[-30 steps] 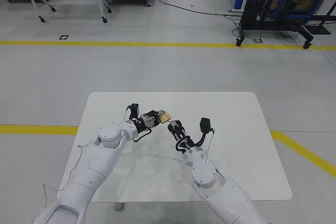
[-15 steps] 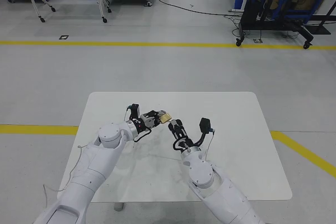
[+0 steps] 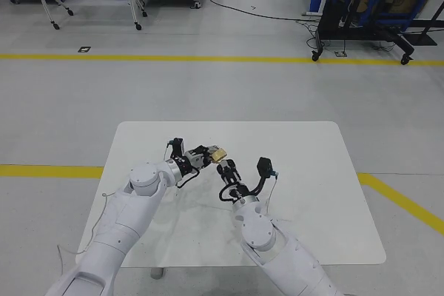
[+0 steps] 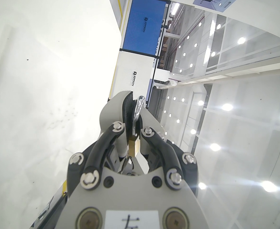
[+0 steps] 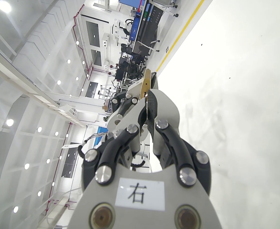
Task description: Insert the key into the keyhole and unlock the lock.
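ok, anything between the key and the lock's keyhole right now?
Nothing visible. The right pincer holds the key with its tip right at the brass lock, which the left pincer holds. Nothing lies between them. Whether the tip is already inside is too small to tell.

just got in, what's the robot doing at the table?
The left gripper is shut on a small brass padlock, holding it up above the white table. The right gripper is shut on the key and has its tip right at the padlock's body. I cannot tell whether the key is in the keyhole yet, and nothing shows the lock open.
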Tool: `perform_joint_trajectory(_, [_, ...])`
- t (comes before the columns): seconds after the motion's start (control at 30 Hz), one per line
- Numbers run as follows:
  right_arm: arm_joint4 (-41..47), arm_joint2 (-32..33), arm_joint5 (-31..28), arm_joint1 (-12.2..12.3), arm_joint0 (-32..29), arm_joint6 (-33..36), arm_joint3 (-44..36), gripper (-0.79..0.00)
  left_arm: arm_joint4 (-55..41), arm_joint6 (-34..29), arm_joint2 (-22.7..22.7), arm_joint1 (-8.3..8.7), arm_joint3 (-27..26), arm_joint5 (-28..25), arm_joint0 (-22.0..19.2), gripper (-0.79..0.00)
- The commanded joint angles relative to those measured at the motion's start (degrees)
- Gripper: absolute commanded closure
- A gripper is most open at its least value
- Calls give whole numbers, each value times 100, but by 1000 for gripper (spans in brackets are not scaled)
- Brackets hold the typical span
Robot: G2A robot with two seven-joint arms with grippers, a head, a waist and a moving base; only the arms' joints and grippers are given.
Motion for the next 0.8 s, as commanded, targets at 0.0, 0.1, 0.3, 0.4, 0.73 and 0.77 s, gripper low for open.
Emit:
perform_joint_trajectory(0.0, [-50,31,-96,-7,-30,-59,-19,0,-21,27,-16,-2,2,29,8,0])
perform_joint_trajectory(0.1, [-201,72,-301,-5,-93,-76,-34,0,41,40,-8,0,9,117,0,0])
perform_joint_trajectory(0.3, [-398,274,-619,17,-187,-5,-38,0,73,-62,12,-4,24,191,-16,0])
perform_joint_trajectory(0.4, [-606,367,-744,32,-233,-30,-54,0,39,-157,0,-5,29,182,-17,0])
perform_joint_trajectory(0.73, [-1844,532,-1560,109,-223,30,355,0,-191,-503,-22,-17,120,310,-45,0])
perform_joint_trajectory(0.77, [-1902,547,-1584,110,-216,29,396,0,-199,-510,-21,-18,119,313,-43,0])
